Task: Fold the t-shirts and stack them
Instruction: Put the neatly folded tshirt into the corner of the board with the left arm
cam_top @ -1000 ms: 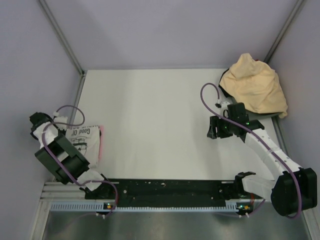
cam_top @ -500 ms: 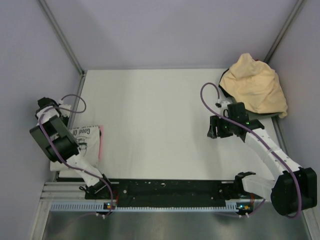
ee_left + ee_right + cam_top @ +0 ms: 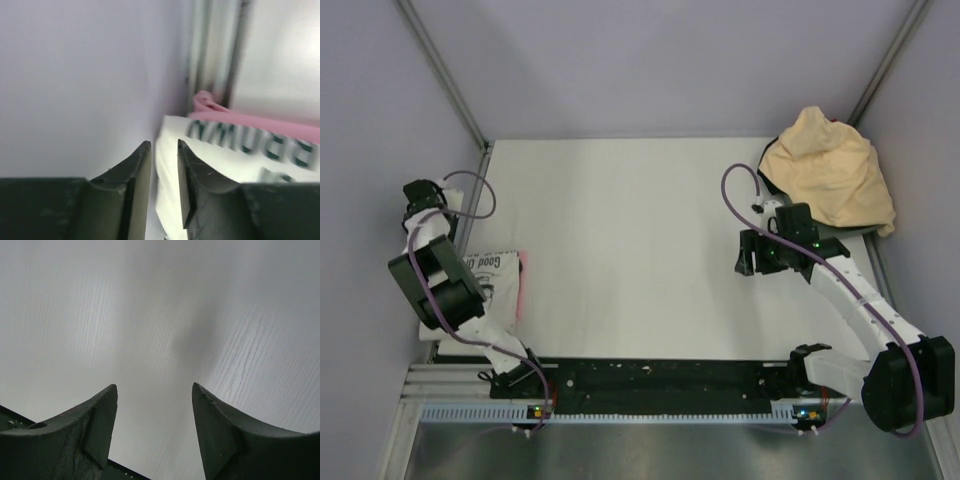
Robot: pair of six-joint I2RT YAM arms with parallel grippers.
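A folded white t-shirt with black lettering (image 3: 492, 282) lies at the table's left edge on a pink t-shirt (image 3: 523, 285). Both also show in the left wrist view, the white one (image 3: 225, 162) over the pink one (image 3: 245, 121). My left gripper (image 3: 420, 193) is raised by the left wall, behind this stack; its jaws (image 3: 164, 146) stand a narrow gap apart and hold nothing. A crumpled yellow-tan t-shirt (image 3: 828, 178) sits at the back right, with dark cloth (image 3: 768, 184) showing under its left edge. My right gripper (image 3: 744, 255) is open and empty over bare table (image 3: 155, 387).
Purple-grey walls close in the white table (image 3: 630, 240) on three sides. Metal frame posts run along the left edge (image 3: 478, 185) and the back right corner (image 3: 880, 70). A black rail (image 3: 660, 378) crosses the front between the arm bases.
My left arm has lifted off the white and pink stack and swung back along the left wall. The right arm has not moved.
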